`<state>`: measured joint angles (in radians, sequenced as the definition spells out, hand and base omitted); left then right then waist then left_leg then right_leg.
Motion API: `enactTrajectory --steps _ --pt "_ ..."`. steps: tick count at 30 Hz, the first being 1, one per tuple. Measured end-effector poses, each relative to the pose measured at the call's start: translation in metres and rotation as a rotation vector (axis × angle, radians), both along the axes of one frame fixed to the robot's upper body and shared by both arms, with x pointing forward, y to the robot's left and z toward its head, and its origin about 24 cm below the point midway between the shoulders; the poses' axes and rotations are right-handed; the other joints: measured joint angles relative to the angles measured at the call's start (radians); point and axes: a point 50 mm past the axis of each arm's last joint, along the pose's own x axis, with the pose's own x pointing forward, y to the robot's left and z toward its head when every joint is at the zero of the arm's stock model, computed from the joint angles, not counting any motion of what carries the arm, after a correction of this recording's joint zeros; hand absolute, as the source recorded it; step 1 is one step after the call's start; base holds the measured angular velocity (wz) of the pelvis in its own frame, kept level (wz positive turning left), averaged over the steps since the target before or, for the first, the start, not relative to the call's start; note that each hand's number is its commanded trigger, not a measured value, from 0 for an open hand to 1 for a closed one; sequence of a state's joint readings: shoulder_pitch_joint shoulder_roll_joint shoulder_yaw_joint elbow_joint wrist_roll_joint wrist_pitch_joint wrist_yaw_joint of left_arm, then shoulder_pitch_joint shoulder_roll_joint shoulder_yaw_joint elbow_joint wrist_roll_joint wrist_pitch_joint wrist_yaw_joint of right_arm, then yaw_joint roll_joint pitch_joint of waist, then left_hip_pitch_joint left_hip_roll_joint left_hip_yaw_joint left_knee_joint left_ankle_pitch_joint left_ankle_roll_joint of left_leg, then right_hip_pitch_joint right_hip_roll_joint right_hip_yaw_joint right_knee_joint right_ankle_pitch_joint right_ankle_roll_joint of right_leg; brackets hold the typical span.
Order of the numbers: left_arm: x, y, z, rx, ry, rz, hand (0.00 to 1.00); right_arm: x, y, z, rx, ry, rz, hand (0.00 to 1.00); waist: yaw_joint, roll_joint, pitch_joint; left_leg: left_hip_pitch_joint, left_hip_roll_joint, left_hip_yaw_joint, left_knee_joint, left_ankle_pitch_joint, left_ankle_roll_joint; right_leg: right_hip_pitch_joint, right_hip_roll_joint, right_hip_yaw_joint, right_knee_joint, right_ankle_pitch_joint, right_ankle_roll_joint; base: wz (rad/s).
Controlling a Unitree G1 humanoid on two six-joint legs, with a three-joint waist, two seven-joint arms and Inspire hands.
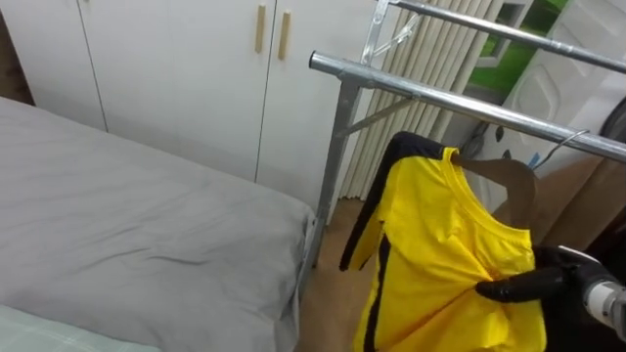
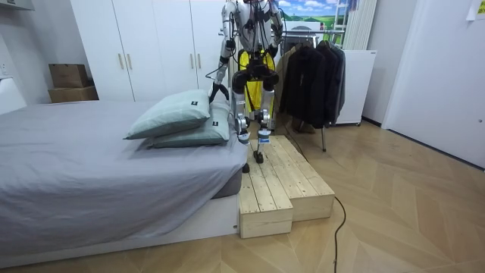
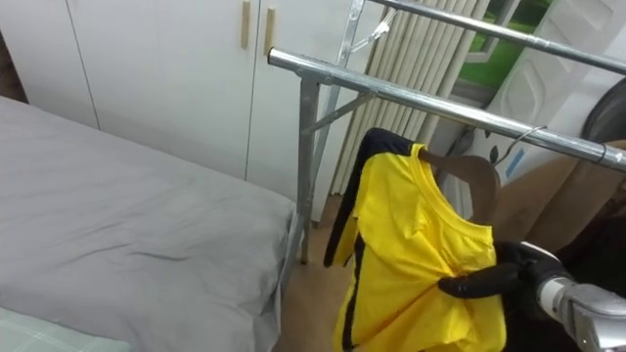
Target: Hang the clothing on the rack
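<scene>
A yellow shirt with black trim (image 1: 440, 244) hangs on a brown wooden hanger (image 1: 507, 176), just below a silver metal rail of a clothes rack (image 1: 440, 98). The hanger's thin wire hook (image 1: 567, 140) reaches up to the rail's underside; whether it rests over the rail cannot be made out. The shirt's collar is at the top and its body falls nearly straight down, with a black sleeve edge on the side nearest the bed.

The robot's black right hand (image 1: 528, 284) comes in from the lower right and meets the shirt high on its right side, just below the hanger. Its fingers are curled into the yellow cloth, pinching a fold that bunches and creases around them.

To the left lies a bed with a grey sheet (image 1: 127, 215), and behind it a white wardrobe with pale wooden handles (image 1: 176, 68).

In the room view the robot stands upright on a low platform of pale wooden planks (image 2: 280, 182) beside the bed, facing the rack, with the shirt in front of it. Its left hand (image 2: 217, 91) is down by two grey-green pillows (image 2: 170, 114). Dark coats (image 2: 311, 72) hang further along the rack, toward the room view's right.
</scene>
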<state>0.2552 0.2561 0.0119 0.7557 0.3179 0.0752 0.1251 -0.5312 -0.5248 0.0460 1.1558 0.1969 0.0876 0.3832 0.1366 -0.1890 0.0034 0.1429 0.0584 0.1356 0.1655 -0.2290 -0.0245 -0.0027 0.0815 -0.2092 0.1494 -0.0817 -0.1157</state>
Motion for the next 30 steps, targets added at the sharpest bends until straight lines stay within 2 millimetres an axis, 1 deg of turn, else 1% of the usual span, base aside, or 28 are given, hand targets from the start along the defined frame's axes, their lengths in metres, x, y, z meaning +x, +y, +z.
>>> enactTrajectory --steps 5,7,11,13,15,20,25,28,30 --pt "0.001 -0.001 0.001 0.004 -0.008 -0.008 0.0 0.001 -0.004 0.002 -0.093 -0.008 -0.043 0.0 0.0 -0.001 0.004 -0.001 -0.001 0.004 0.0 0.0 0.0 -0.006 0.0 0.008 0.003 -0.001 0.001 -0.02" --pt "0.001 -0.001 0.001 0.013 -0.021 -0.004 0.0 0.004 -0.005 0.006 -0.139 -0.032 -0.055 0.0 0.004 -0.002 0.006 -0.006 -0.001 0.012 0.0 0.0 0.0 -0.014 0.0 0.015 0.006 -0.002 0.001 -0.12" --pt "0.005 -0.003 0.003 0.016 -0.056 -0.011 0.0 0.016 -0.003 0.022 -0.248 -0.133 -0.083 0.0 -0.005 0.01 0.0138 -0.024 -0.001 0.024 0.001 0.0 0.0 -0.029 0.001 0.02 0.006 0.001 -0.002 -0.07" --pt "0.007 -0.004 0.004 0.018 -0.069 -0.013 0.0 0.021 -0.001 0.03 -0.271 -0.188 -0.105 0.0 -0.016 0.016 0.0155 -0.032 0.0 0.024 0.001 0.0 0.0 -0.037 0.002 0.021 0.009 0.005 -0.003 0.0" --pt "0.009 -0.007 0.004 0.018 -0.084 -0.014 0.0 0.025 0.0 0.037 -0.263 -0.252 -0.153 0.0 -0.021 0.027 0.0142 -0.033 0.001 0.024 0.001 0.0 0.0 -0.04 0.003 0.02 0.008 0.005 -0.004 0.0" --pt "0.01 -0.014 0.002 0.008 -0.095 -0.013 0.0 0.025 -0.001 0.039 -0.204 -0.296 -0.227 0.0 -0.03 0.045 0.0144 -0.031 0.003 0.023 0.0 0.0 0.0 -0.036 0.005 0.019 0.001 0.006 -0.004 0.0" --pt "0.01 -0.016 0.001 0.006 -0.096 -0.01 0.0 0.025 -0.001 0.038 -0.161 -0.305 -0.263 0.0 -0.035 0.047 0.0146 -0.031 0.003 0.022 -0.001 0.0 0.0 -0.036 0.005 0.019 0.001 0.004 -0.003 0.0" --pt "0.01 -0.016 0.002 0.013 -0.101 -0.005 0.0 0.024 -0.001 0.036 -0.107 -0.311 -0.294 0.0 -0.034 0.047 0.0142 -0.03 0.003 0.023 -0.001 0.0 0.0 -0.036 0.005 0.02 0.002 0.004 -0.003 0.0" --pt "0.01 -0.016 0.001 0.013 -0.097 -0.005 0.0 0.024 0.0 0.036 -0.035 -0.325 -0.326 0.0 -0.031 0.049 0.0129 -0.029 0.003 0.026 0.001 0.0 0.0 -0.035 0.005 0.02 0.003 0.004 -0.003 0.0"
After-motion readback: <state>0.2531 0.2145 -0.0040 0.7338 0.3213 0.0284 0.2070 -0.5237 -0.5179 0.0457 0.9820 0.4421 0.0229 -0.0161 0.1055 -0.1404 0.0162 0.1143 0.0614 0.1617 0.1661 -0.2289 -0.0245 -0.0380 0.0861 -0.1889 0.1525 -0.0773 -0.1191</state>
